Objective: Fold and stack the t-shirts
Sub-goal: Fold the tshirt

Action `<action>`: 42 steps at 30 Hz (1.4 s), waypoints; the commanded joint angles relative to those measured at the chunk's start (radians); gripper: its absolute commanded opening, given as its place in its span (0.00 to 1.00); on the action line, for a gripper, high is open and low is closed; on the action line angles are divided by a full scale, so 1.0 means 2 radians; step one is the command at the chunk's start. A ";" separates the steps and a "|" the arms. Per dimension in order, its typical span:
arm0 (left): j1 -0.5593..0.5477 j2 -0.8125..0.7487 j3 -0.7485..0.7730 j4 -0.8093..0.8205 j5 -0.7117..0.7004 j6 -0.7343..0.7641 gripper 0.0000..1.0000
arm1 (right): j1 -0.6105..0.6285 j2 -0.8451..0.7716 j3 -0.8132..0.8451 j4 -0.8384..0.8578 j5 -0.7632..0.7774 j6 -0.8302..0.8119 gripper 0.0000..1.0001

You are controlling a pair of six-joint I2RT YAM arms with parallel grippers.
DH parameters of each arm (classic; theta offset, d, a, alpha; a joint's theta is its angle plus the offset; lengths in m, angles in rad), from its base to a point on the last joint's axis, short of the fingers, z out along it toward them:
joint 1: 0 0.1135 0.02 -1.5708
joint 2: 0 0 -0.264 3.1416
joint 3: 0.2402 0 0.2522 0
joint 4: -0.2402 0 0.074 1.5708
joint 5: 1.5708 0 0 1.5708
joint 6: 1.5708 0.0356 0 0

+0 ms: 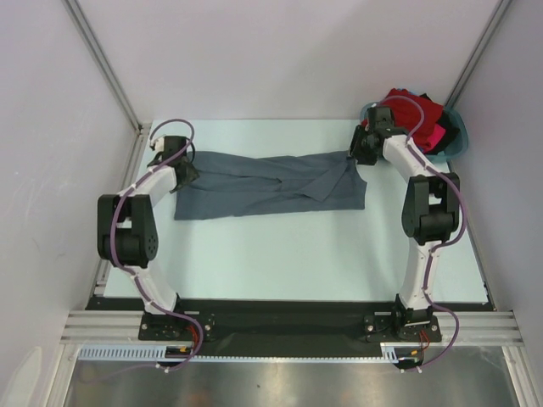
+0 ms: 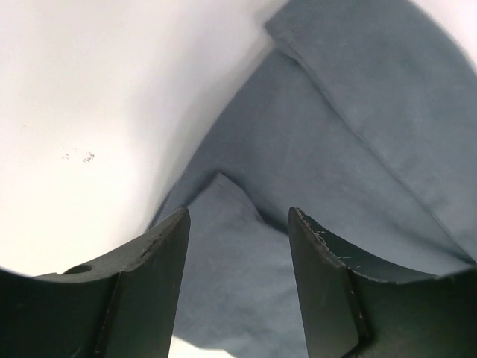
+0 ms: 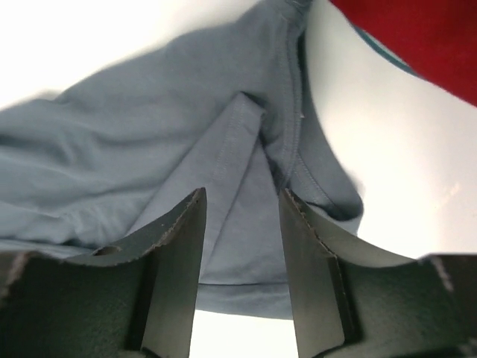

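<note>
Near edge: we find the left arm (image 1: 127, 229) and the right arm (image 1: 428, 212) rising from their bases at the near side of the pale desk (image 1: 280, 263). Each one reaches toward the far half.
Grey t-shirt: we see the grey t-shirt (image 1: 271, 186) lying on the desk past the middle, stretched from left to right between the two hands. It is creased, and a flap is folded over near its right end.
Left hand: the left hand (image 1: 182, 172) sits at the shirt's left end. From the left wrist we see this hand (image 2: 238, 216) released, its two dark fingers standing apart. The grey cloth (image 2: 335, 149) lies flat beneath and beyond the gap, and bare desk (image 2: 89, 89) lies to the left.
Right hand: the right hand (image 1: 356, 155) sits at the shirt's far right corner. From the right wrist we see it (image 3: 243, 195) released too, fingers apart over the cloth. A raised fold of the shirt (image 3: 134, 149) runs toward the gap, and a stitched hem curves just to the right.
Far right corner: the teal basin (image 1: 461, 140) stands just beyond the right hand. It is heaped with a red t-shirt (image 1: 416, 113), some pink cloth (image 1: 438, 136) and some dark cloth (image 1: 427, 96). From the right wrist we see the red cloth (image 3: 417, 37) in the far right corner.
</note>
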 commanded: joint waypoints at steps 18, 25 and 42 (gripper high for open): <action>-0.061 -0.124 -0.086 0.044 0.086 0.005 0.61 | 0.084 -0.040 -0.089 -0.001 -0.048 0.023 0.39; -0.061 -0.119 -0.083 0.039 0.091 0.012 0.61 | 0.092 -0.052 -0.110 -0.015 -0.041 0.032 0.47; -0.061 -0.108 -0.079 0.034 0.089 0.017 0.61 | 0.100 -0.046 -0.121 0.019 -0.057 0.035 0.24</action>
